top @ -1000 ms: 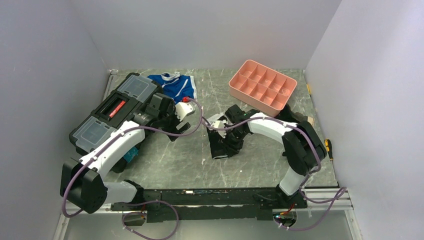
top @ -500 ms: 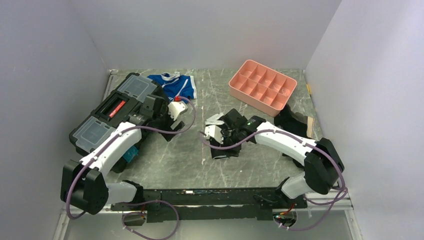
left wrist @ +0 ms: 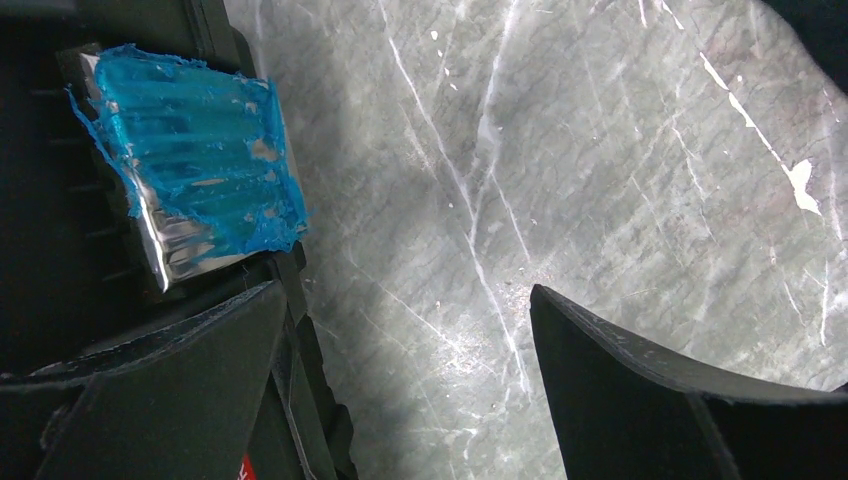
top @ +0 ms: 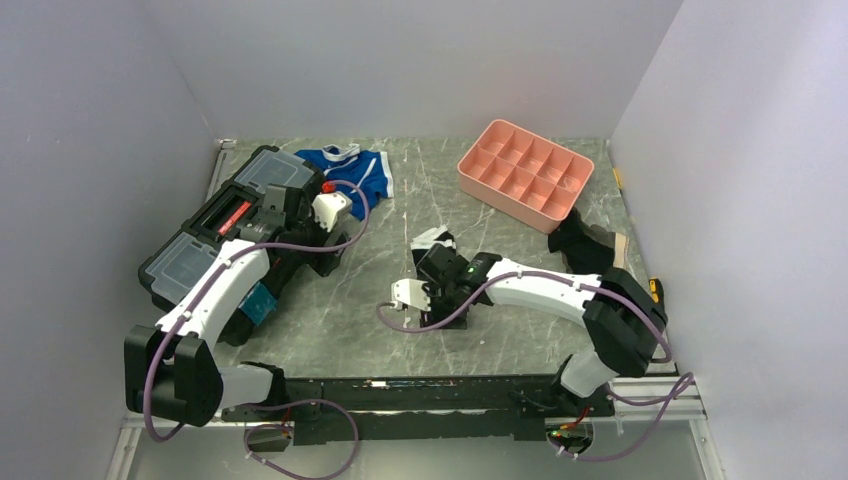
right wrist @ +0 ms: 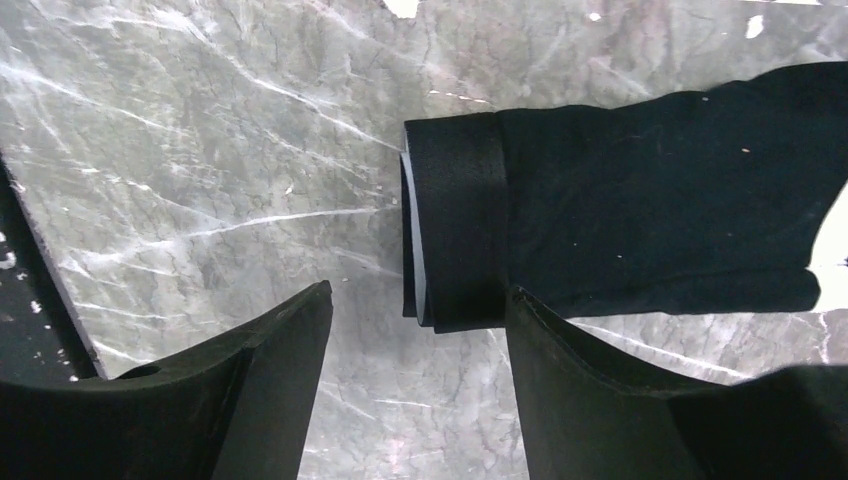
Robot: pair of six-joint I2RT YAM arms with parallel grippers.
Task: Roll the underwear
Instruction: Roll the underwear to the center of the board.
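The black underwear (top: 433, 241) lies mid-table as a narrow folded strip, its white patch at the far end. In the right wrist view the underwear (right wrist: 640, 200) runs off to the right, and its folded waistband end (right wrist: 455, 235) sits just beyond my fingertips. My right gripper (top: 437, 312) (right wrist: 418, 295) is open and empty, low over the strip's near end, not touching it. My left gripper (top: 322, 258) (left wrist: 405, 295) is open and empty over bare table beside the toolbox.
A black toolbox (top: 225, 225) (left wrist: 60, 300) stands at the left, with a blue foil-like piece (left wrist: 190, 190) by its edge. Blue-and-white briefs (top: 350, 170) lie at the back. A pink compartment tray (top: 527, 168) is back right. A dark object (top: 580, 240) lies right.
My right gripper has mostly turned, staying over the underwear. My left gripper has pulled back left toward the toolbox.
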